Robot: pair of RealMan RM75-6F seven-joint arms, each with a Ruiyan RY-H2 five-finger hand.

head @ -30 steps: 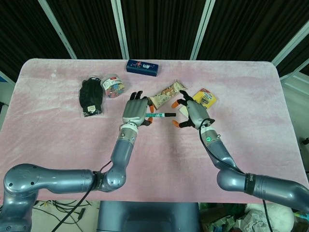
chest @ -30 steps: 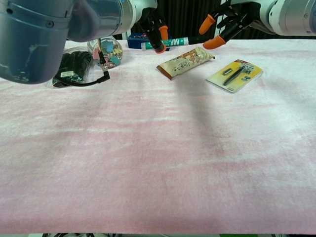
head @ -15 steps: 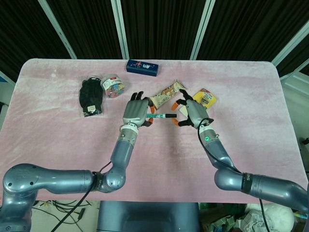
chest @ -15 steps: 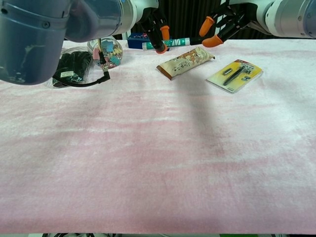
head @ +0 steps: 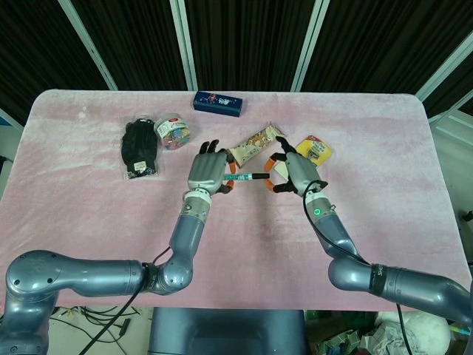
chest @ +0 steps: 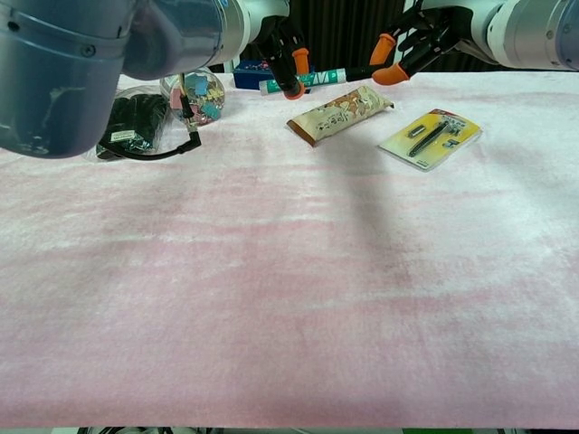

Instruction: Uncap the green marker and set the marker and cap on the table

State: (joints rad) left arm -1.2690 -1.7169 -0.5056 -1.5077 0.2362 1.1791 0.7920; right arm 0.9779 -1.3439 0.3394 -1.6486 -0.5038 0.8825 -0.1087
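Observation:
My left hand grips the green marker by its barrel and holds it level above the table. The marker's black cap points toward my right hand. The right hand's orange fingertips stand apart, above and below the cap's end, and I cannot see them clamped on it. In the chest view the marker runs right from the left hand to the cap, which reaches the lower fingertip of the right hand.
Under the hands lie a snack bar and a yellow blister pack. A blue box sits at the back. A clip jar and a black glove lie to the left. The pink cloth covers the table.
My right hand has closed slightly in place, with its spread fingertips around the cap's end. The left hand and marker have stayed almost still.

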